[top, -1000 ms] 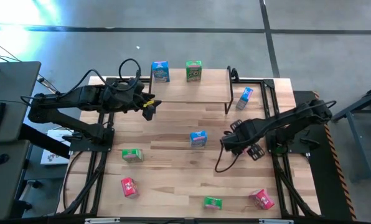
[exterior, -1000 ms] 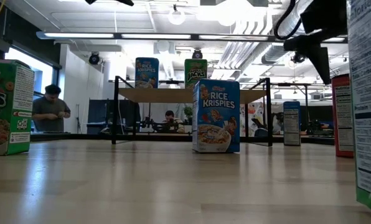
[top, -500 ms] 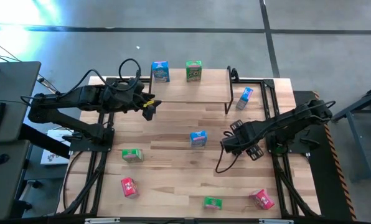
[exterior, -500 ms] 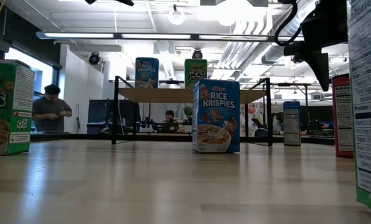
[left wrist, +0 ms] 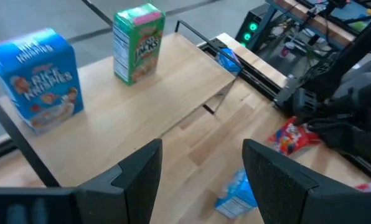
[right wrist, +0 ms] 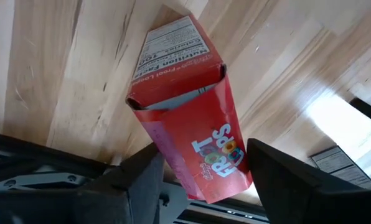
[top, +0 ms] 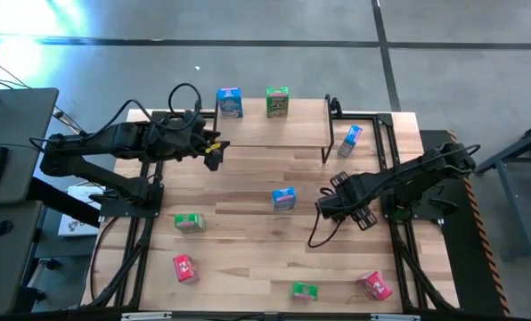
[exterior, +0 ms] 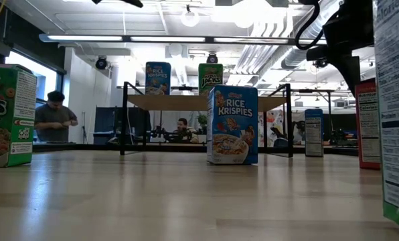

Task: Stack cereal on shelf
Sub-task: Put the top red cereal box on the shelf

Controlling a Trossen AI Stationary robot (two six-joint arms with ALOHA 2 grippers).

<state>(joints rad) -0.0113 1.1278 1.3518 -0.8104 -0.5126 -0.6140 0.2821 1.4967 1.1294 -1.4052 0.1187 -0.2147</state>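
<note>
The shelf (top: 274, 132) stands at the far side of the table. A blue cereal box (top: 230, 102) and a green one (top: 277, 101) stand on its far edge. My left gripper (top: 214, 156) hovers open over the shelf's near left corner (left wrist: 79, 155) and holds nothing. My right gripper (top: 363, 217) is open and points down over a red box (right wrist: 192, 130), one finger on either side of it. That box stands upright on the table (exterior: 368, 124) and is hidden under the gripper in the high view. Another blue box (top: 284, 198) stands at mid-table.
A third blue box (top: 352, 138) sits right of the shelf. A green box (top: 189, 222), a red box (top: 183, 267), another green box (top: 305, 290) and another red box (top: 374, 285) are spread over the near half of the table. People sit in the room beyond.
In the low view my right gripper has moved down a little, closer over the red box. Its fingers have stayed apart.
</note>
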